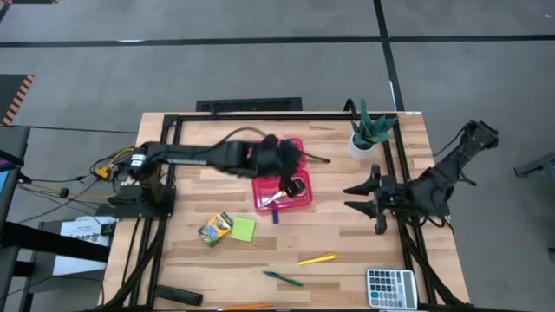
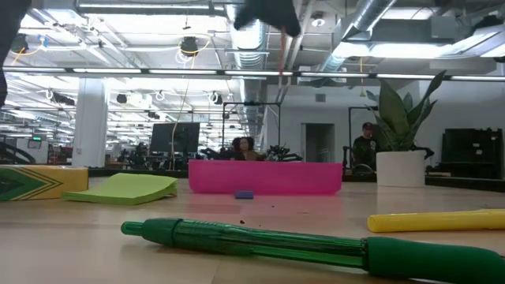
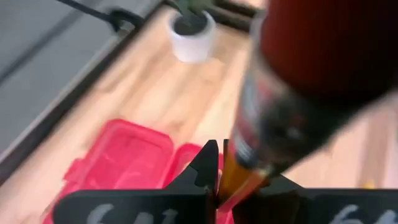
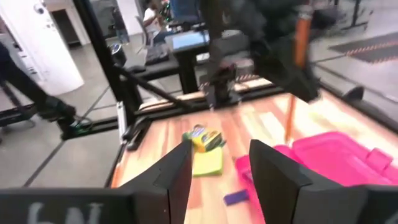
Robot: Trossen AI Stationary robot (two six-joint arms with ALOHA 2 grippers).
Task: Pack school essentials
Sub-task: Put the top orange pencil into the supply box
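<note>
One pencil is the thing in hand: the left gripper hangs over the far half of the pink case, its claw pressed together on the orange shaft, which hangs near upright in the right wrist view, lower tip toward the open case straight beneath. The drop looks to be straight down. The right gripper waits partly open near the table's right edge. The crayon box and sticky-note pad lie touching, left of the case; yellow pen and green pen lie toward the near edge, long axes roughly along it.
</note>
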